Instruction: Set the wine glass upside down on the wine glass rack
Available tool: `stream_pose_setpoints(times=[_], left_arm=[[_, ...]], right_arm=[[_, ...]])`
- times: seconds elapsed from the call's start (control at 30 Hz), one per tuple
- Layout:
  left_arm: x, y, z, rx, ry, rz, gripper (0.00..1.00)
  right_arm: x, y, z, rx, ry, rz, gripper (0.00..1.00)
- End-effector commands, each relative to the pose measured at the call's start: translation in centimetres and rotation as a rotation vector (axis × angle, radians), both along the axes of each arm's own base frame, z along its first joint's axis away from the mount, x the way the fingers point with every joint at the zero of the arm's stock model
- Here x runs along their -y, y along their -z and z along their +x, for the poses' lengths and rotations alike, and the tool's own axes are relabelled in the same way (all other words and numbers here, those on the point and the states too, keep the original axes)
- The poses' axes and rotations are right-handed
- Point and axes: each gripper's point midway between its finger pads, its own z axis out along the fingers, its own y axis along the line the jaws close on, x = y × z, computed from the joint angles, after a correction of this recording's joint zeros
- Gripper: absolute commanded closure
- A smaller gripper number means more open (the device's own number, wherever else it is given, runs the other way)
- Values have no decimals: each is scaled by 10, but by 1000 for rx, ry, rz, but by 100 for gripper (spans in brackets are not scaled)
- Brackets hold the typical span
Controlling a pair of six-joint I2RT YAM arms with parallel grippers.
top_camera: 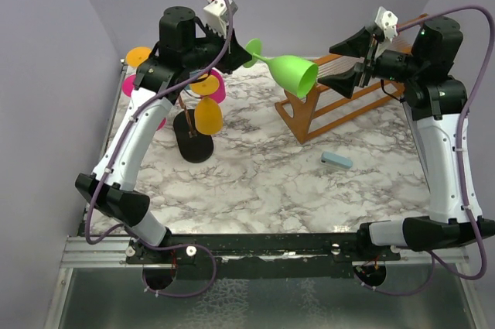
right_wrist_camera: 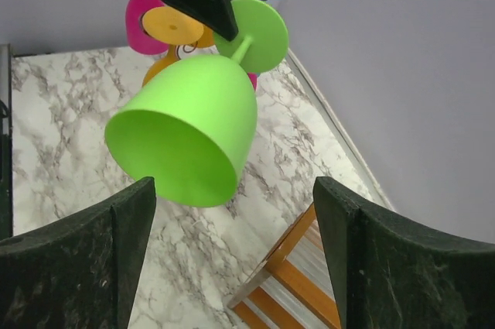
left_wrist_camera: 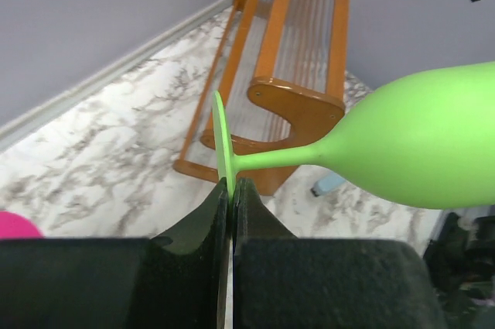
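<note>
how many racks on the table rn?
2. The wine glass rack, a dark wire stand, is left of centre on the table. The wooden slatted rack is at back right. Part of the table is covered, so another could be hidden.

One green wine glass (top_camera: 294, 73). One wire wine glass rack (top_camera: 193, 143) bearing orange, pink and blue hanging glasses (top_camera: 207, 116), their number unclear. One wooden rack (top_camera: 325, 108). One small blue block (top_camera: 336, 160). Two grippers: left gripper (top_camera: 249, 50), right gripper (top_camera: 334, 67).
</note>
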Motion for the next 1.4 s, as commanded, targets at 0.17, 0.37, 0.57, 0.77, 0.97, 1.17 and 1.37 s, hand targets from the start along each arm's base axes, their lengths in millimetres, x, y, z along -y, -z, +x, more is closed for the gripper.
stream_pose_setpoints(times=[0.17, 0.37, 0.57, 0.77, 0.97, 1.17, 1.37], left_arm=[[-63, -44, -25, 389, -69, 355, 100], [-78, -45, -62, 522, 79, 536, 100], [-106, -36, -92, 557, 133, 701, 100], [-137, -35, -110, 590, 114, 849, 100], [-171, -27, -124, 547, 49, 983, 100], [-190, -18, -127, 517, 15, 1074, 100], [-201, 1, -109, 464, -3, 1175, 100]], right_arm=[[9, -16, -36, 152, -12, -103, 13], [9, -10, -40, 144, -14, -107, 11], [11, -5, -40, 138, -5, -110, 11], [10, -1, -40, 130, -7, -111, 11], [10, 1, -41, 131, -8, -113, 11], [11, 3, -42, 127, -9, -116, 11], [12, 7, -44, 122, -3, -122, 11]])
